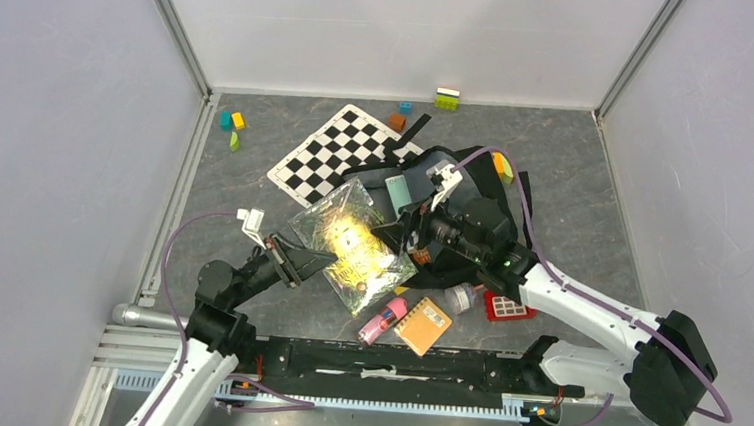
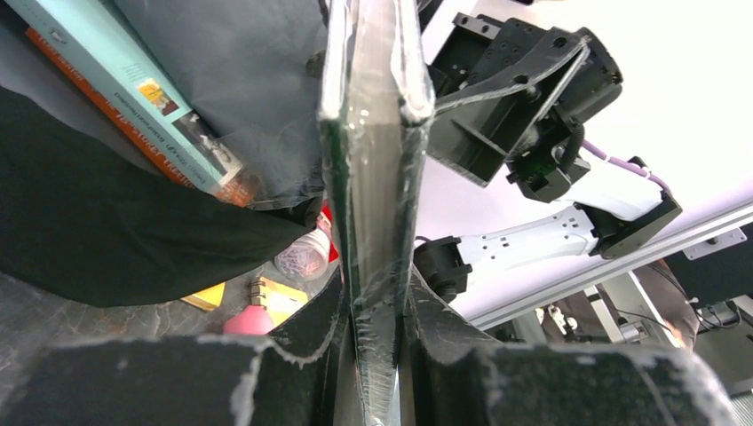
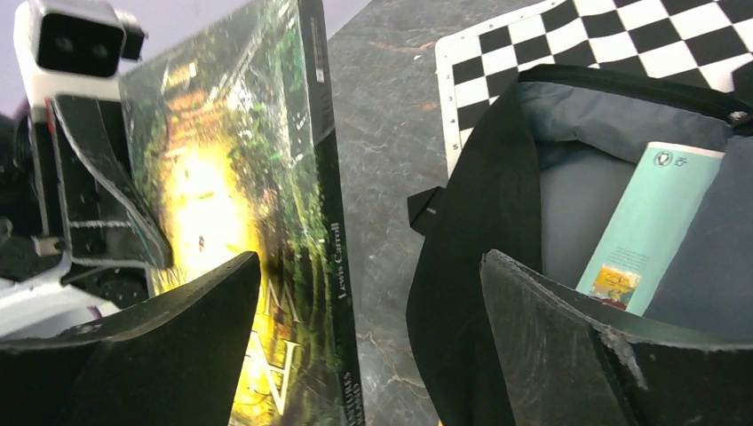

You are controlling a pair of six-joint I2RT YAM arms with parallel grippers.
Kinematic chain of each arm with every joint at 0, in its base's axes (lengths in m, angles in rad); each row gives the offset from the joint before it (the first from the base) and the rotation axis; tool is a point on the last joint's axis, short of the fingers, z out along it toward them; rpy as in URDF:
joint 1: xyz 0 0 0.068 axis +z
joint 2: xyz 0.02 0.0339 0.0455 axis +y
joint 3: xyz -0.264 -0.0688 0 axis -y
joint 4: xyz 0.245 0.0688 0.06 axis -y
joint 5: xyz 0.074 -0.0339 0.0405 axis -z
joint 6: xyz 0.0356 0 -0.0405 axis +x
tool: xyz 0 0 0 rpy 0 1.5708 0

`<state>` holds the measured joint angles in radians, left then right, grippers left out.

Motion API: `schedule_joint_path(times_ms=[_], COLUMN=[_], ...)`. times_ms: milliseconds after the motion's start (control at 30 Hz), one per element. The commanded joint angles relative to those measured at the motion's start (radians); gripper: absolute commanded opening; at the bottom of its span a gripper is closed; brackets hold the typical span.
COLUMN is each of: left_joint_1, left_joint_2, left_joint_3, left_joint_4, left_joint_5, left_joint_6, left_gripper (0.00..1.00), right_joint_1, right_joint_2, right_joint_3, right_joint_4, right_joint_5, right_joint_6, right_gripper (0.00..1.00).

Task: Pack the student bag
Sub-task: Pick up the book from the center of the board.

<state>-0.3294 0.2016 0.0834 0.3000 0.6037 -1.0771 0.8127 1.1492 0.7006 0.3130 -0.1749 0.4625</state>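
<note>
Left pincer [image 2: 377,302] is clamped on the near-left edge of a shrink-wrapped book [image 1: 354,246], pads pressed against both faces, so it alone carries the book. I see the cover is green and yellow with strong glare; the spine reads Lewis Carroll. The book hangs tilted above the counter [image 1: 576,177], just left of the student bag [image 3: 471,195].

Right pincer [image 3: 371,266] stands wide, gripping nothing. I see the book's spine edge and the bag's black rim both inside the gap between its fingers; I cannot tell whether either finger touches them.

The bag lies mid-counter, mouth open toward the left, grey lining showing. A teal book [image 3: 657,213] sits inside against the lining. A checkered mat [image 1: 332,155] lies partly under the bag's far-left side.

Near the bag on the counter I see a pink bottle [image 1: 382,321], an orange notebook [image 1: 423,325] beside it, and a small jar [image 1: 460,297].
</note>
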Motion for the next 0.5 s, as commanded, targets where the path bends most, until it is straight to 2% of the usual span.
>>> schedule_joint_path(times_ms=[0, 167, 267, 300, 333, 367, 400, 433, 467], left_joint_1=[-0.002, -0.002, -0.002, -0.002, -0.001, -0.001, -0.001, -0.002, -0.001], left_joint_2=[-0.017, -0.005, 0.008, 0.015, 0.018, 0.019, 0.02, 0.02, 0.019], left_joint_3=[0.117, 0.155, 0.171, 0.174, 0.174, 0.171, 0.165, 0.161, 0.161], left_joint_4=[0.026, 0.004, -0.016, -0.02, -0.012, 0.009, 0.038, 0.055, 0.059], left_joint_5=[0.046, 0.101, 0.13, 0.136, 0.139, 0.14, 0.139, 0.137, 0.136], left_joint_6=[-0.023, -0.019, -0.011, -0.017, -0.031, -0.049, -0.075, -0.09, -0.093], left_gripper=[0.02, 0.02, 0.03, 0.09, 0.25, 0.47, 0.76, 0.95, 0.99], right_joint_1=[-0.014, -0.014, -0.011, -0.012, -0.012, -0.012, -0.012, -0.012, -0.012], right_joint_2=[0.008, 0.066, 0.107, 0.11, 0.104, 0.097, 0.085, 0.075, 0.066], right_joint_3=[0.057, 0.129, 0.147, 0.138, 0.126, 0.104, 0.077, 0.044, 0.013], right_joint_4=[-0.029, -0.025, 0.045, 0.076, 0.115, 0.173, 0.24, 0.33, 0.408], right_joint_5=[-0.172, -0.434, -0.536, -0.537, -0.52, -0.51, -0.497, -0.484, -0.476], right_joint_6=[-0.089, -0.088, -0.008, 0.027, 0.055, 0.096, 0.141, 0.205, 0.266], right_gripper=[0.98, 0.85, 0.59, 0.47, 0.33, 0.18, 0.03, 0.0, 0.0])
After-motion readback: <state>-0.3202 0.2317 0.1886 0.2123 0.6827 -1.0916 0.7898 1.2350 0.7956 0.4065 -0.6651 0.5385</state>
